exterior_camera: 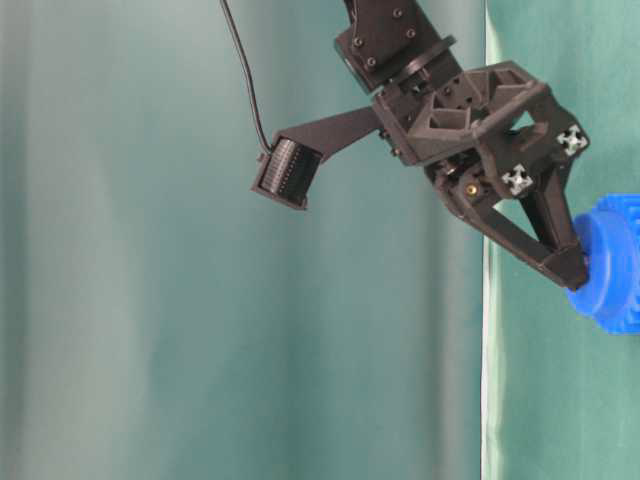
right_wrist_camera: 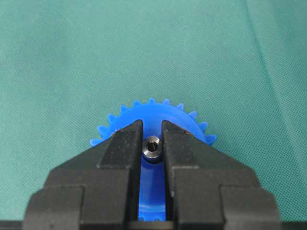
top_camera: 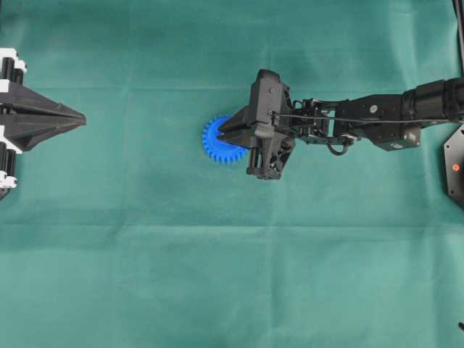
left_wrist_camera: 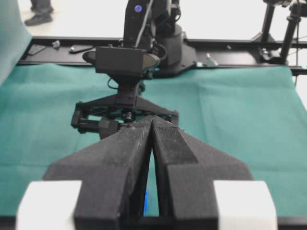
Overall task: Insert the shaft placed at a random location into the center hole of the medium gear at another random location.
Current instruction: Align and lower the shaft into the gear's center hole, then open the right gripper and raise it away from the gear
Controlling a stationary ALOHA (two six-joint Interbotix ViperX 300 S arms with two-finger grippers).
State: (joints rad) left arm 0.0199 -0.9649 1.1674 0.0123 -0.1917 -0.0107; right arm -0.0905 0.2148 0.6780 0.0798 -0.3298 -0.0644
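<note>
only the right wrist view with the shaft [right_wrist_camera: 152,147] pinched in the right claw [right_wrist_camera: 152,143] over the medium gear [right_wrist_camera: 182,122]; left claw [left_wrist_camera: 151,125] narrow.

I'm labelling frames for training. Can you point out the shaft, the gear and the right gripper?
shaft [right_wrist_camera: 152,146]: right wrist view, its round end face.
gear [top_camera: 212,141]: overhead view, toothed rim left of the fingers.
right gripper [right_wrist_camera: 152,139]: right wrist view, gap between its fingertips.

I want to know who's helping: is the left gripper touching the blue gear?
No. In the overhead view the left gripper sits at the cloth's left edge, far from the blue gear, which only the right gripper reaches.
</note>
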